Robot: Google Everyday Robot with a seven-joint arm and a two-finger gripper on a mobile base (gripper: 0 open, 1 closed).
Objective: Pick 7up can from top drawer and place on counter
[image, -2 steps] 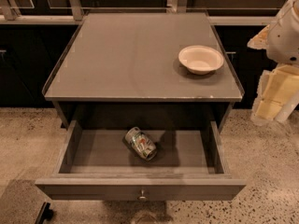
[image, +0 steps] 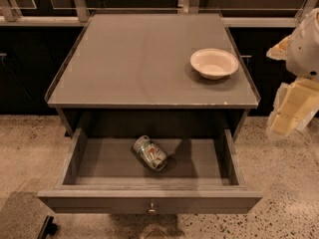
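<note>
The 7up can lies on its side in the open top drawer, near the middle of the drawer floor. The drawer is pulled out toward me, with its small round knob on the front panel. The grey counter is the cabinet top above it. My gripper hangs at the right edge of the view, beside the cabinet's right side, above the floor and apart from the can. It holds nothing that I can see.
A white round bowl sits on the counter's right side. Dark cabinets and a rail run along the back wall. Speckled floor surrounds the cabinet. A dark object pokes in at the bottom left.
</note>
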